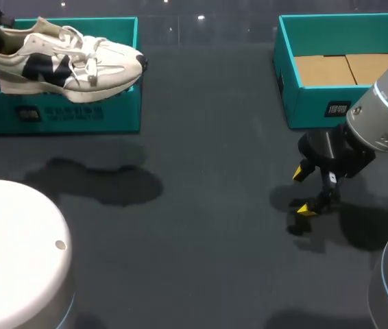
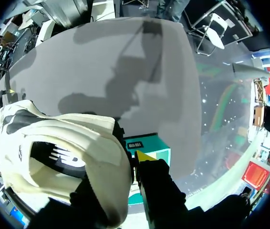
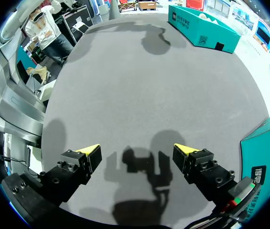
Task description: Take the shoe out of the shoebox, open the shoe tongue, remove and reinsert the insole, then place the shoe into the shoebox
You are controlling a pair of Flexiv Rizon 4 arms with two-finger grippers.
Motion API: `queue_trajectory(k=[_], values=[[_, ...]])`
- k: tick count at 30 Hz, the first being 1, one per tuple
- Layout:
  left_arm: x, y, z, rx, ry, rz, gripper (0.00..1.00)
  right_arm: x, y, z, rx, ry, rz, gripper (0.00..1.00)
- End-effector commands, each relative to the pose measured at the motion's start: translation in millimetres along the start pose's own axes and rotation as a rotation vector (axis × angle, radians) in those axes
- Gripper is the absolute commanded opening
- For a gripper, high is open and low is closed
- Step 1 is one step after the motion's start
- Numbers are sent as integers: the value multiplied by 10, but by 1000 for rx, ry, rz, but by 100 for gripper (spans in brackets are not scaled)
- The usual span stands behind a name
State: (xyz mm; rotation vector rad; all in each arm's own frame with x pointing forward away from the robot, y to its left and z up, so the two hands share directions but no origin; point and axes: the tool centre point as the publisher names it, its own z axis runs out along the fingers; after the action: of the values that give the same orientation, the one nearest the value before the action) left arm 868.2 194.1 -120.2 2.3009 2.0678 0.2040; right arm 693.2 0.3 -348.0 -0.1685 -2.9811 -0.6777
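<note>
Far left, over the box [image 1: 64, 113], the left gripper [image 2: 131, 164] is clamped on the shoe [image 1: 67, 58] heel. The shoe lies left-right, toe pointing right. The right gripper [image 1: 305, 190] hangs over the desk [image 1: 208, 205], fingers apart.

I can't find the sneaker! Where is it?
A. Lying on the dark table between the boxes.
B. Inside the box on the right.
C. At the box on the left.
C: the sneaker is up at the left box, while the right box shows only brown cardboard inside.
</note>
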Motion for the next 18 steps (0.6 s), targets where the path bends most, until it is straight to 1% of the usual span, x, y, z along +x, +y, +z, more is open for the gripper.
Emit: queue_trajectory(k=[1,5,6,7,8,10,11,15,16,18], values=[[19,-145,-18,-67,-3,1,0,17,-4,5,1,-4,0,100],[19,-145,-18,-67,-3,1,0,17,-4,5,1,-4,0,100],[-30,-184,136,-40,11,3,0,17,-4,5,1,-4,0,100],[-67,-212,196,-32,14,2,0,17,-4,5,1,-4,0,100],[-145,-260,302,1,-3,7,0,17,-4,5,1,-4,0,100],[-251,-301,401,27,1,-9,0,17,-4,5,1,-4,0,100],[-355,-358,478,50,3,-11,0,17,-4,5,1,-4,0,100],[-640,-468,655,84,18,-25,0,17,-4,5,1,-4,0,100],[-716,-498,697,106,12,-16,0,17,-4,5,1,-4,0,100],[-869,-582,774,107,36,-16,0,17,-4,5,1,-4,0,100]])
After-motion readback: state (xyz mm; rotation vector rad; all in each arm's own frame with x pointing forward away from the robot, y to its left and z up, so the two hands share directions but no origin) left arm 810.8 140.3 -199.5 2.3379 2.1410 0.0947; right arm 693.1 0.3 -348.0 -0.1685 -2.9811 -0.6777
